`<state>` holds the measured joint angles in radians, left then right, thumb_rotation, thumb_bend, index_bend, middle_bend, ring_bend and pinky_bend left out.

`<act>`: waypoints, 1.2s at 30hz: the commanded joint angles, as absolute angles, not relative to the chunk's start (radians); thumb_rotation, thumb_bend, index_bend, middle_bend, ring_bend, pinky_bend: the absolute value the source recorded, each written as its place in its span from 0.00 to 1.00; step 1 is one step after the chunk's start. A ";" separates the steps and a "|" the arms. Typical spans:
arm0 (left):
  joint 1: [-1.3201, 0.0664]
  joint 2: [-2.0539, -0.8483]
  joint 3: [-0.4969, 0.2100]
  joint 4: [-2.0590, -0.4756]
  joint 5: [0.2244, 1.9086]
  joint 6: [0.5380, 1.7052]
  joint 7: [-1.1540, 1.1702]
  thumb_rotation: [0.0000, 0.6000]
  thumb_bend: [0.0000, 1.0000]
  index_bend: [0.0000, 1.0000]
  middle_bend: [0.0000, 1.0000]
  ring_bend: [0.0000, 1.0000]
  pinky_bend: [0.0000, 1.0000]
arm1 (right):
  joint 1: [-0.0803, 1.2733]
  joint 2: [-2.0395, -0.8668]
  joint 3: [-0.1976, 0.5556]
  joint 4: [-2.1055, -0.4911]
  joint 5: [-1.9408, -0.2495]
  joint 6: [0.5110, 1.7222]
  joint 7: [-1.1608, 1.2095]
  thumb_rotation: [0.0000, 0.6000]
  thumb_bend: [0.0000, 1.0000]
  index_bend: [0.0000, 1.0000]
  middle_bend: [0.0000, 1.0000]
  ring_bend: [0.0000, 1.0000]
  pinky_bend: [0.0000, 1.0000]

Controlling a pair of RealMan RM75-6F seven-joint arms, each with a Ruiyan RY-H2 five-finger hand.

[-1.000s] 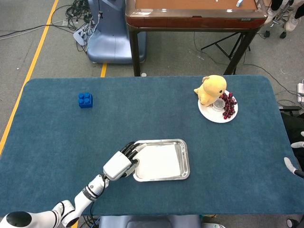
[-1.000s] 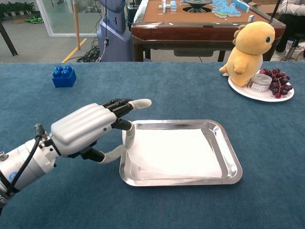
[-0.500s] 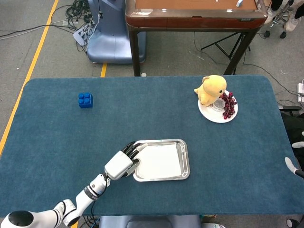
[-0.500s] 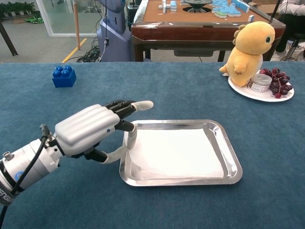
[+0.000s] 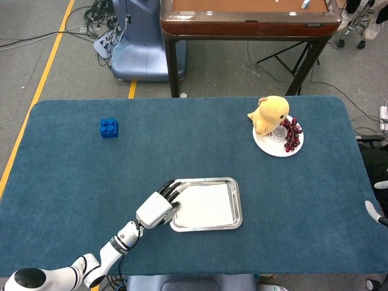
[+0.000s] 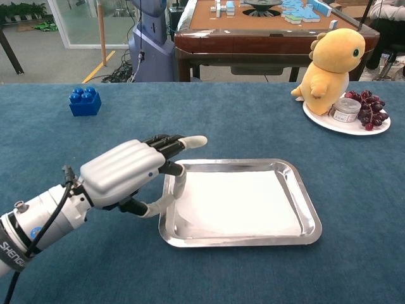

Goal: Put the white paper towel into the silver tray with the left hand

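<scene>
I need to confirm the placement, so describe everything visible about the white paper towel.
The white paper towel is a thin, plain, roughly rectangular sheet lying flat inside the shallow silver metal tray, covering most of its floor. Its near-left part looks slightly rumpled or folded. The robot's white-and-black left hand is at the tray's left edge, its fingertips at the towel's left side; whether it grips the sheet cannot be told. Nothing else touches the towel.

This looks like a robotics lab or test hall: a bare grey floor with a yellow line [image 5: 42, 79] painted along it, loose cables [image 5: 100, 15] trailing by a blue-grey machine base [image 5: 140, 45], and a surface [image 5: 73, 182] covered in blue felt (a staged workspace, not a home one). Behind stands a wooden game table [image 6: 253, 28].
</scene>
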<state>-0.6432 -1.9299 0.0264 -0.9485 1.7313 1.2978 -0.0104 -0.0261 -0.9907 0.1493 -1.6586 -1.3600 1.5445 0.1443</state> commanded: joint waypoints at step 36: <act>-0.492 -1.468 -0.009 -1.545 1.515 1.304 0.306 1.00 0.31 0.09 0.04 0.00 0.11 | -0.015 -1.002 0.144 -1.668 -1.361 1.527 0.097 1.00 0.25 0.41 0.21 0.12 0.07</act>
